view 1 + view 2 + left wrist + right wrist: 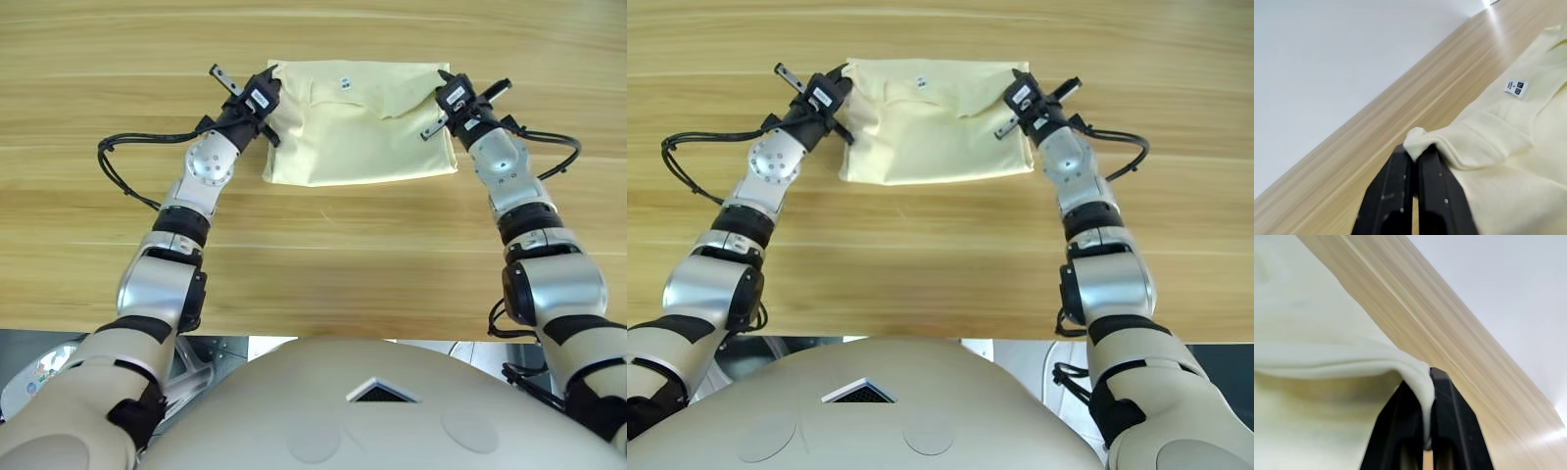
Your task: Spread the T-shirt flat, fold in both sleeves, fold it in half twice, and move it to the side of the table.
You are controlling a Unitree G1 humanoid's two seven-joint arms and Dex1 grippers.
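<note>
Both of your arms are stretched forward over the counter (313, 264), forearms angled slightly inward, wrists at the two far corners of the T-shirt (358, 127). The left gripper (1414, 149) sits at the far left corner and the right gripper (1427, 382) at the far right corner, at about the same reach.

The T-shirt is pale yellow and lies as a folded rectangle on the far half of the counter, between the two arms. Its near edge rests flat on the wood. Creases run in from the far right corner toward the middle of the cloth.

From the head views you get the layout, but the jaws themselves are too small to judge there. The wrist views settle it. On the left, the jaws are pressed together on a small bunched nub of the shirt's corner, with the cloth spreading away beyond them. On the right, the jaws pinch a thin fold of cloth that drapes between them, raised off the wood.

The left wrist view also shows a small white label (1514, 87) on the shirt near its far edge. Both wrist views show a plain white wall (1327, 58) past the counter's far side. A black cable (113, 157) loops beside the left forearm.
</note>
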